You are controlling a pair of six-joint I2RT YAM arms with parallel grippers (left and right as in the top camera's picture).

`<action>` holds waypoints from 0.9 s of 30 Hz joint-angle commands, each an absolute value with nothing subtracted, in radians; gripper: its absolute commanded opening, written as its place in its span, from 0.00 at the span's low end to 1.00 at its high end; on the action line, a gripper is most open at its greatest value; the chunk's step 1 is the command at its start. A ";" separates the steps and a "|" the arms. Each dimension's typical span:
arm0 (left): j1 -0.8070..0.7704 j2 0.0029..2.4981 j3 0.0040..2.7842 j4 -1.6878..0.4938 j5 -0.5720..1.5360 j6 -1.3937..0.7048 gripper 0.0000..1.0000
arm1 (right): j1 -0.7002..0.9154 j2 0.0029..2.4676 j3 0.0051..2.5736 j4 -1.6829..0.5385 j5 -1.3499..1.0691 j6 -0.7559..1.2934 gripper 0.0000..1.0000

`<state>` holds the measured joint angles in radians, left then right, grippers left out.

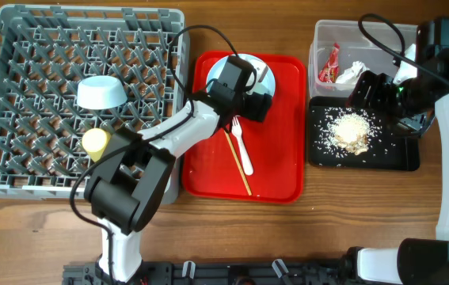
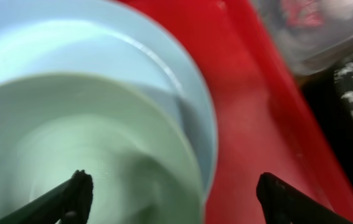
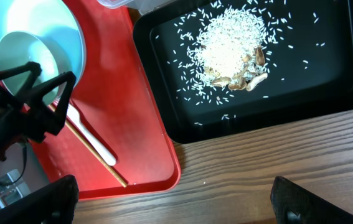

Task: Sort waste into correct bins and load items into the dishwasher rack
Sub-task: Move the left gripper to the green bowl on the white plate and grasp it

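A pale blue bowl (image 2: pixel 83 143) sits in the round pale plate (image 2: pixel 188 81) at the back of the red tray (image 1: pixel 279 158). My left gripper (image 2: pixel 175 193) is open, one finger over the bowl and one over the tray; it also shows in the overhead view (image 1: pixel 244 83). The white fork (image 1: pixel 242 146) lies on the red tray. The grey rack (image 1: pixel 18 119) holds an upturned blue bowl (image 1: pixel 101 93) and the yellow cup (image 1: pixel 95 141). The clear tub (image 1: pixel 319 39) holds the red sachet (image 1: pixel 329 63) and tissue (image 1: pixel 352 73). Rice scraps (image 1: pixel 351 131) lie in the black tray (image 1: pixel 398 158). My right gripper (image 3: pixel 173 199) is open and empty above them.
A wooden chopstick (image 1: pixel 238 162) lies next to the fork on the red tray. Black cables (image 1: pixel 208 36) loop over the rack's right edge and above the tub. Bare wooden table (image 1: pixel 351 206) shows in front of the trays.
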<state>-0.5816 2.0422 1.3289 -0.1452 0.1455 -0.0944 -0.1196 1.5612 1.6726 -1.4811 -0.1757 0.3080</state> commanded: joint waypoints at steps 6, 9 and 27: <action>-0.586 2.071 1.335 -0.198 0.028 -0.082 0.52 | -0.122 1.547 1.694 -1.496 -0.184 0.262 1.00; -0.592 2.074 1.335 -0.211 0.028 -0.082 0.47 | -0.122 1.547 1.694 -1.497 -0.184 0.262 1.00; -0.543 1.822 1.336 -0.222 0.117 -0.093 0.04 | -0.122 1.546 1.694 -1.505 -0.184 0.262 0.99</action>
